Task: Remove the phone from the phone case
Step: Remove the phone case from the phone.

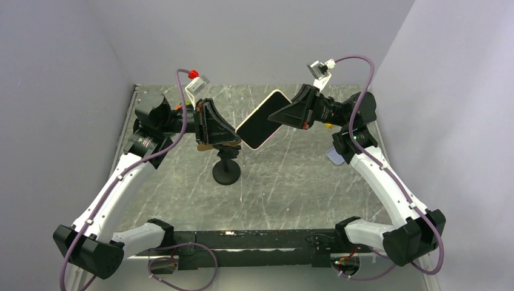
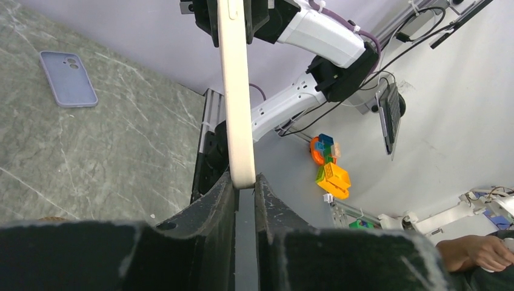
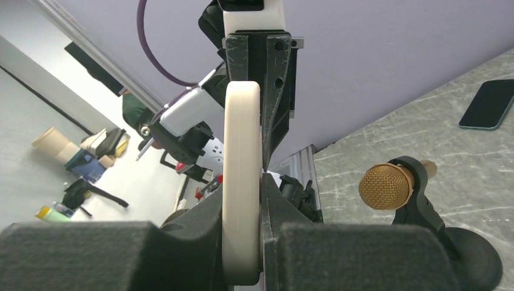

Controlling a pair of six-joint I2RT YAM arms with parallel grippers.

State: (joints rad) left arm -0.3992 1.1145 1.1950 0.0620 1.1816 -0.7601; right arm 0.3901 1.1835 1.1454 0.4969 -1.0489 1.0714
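Finding no legible text, label, brand, number or sign in any view. Showing only a dark blank screen and a plain cream edge on the phone (image 1: 262, 120). Reading nothing on the lilac case (image 2: 68, 78) lying well apart from the phone.

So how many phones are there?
2. One phone is held up between the left gripper and right gripper; one dark phone lies flat on the table. The purple case may hide another.

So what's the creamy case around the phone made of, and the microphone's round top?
The cream phone case looks like soft matte silicone, perhaps rubbery plastic: rounded edges, no shine. The microphone head looks like gold-coloured metal mesh: a fine grid of tiny holes, slightly glinting.
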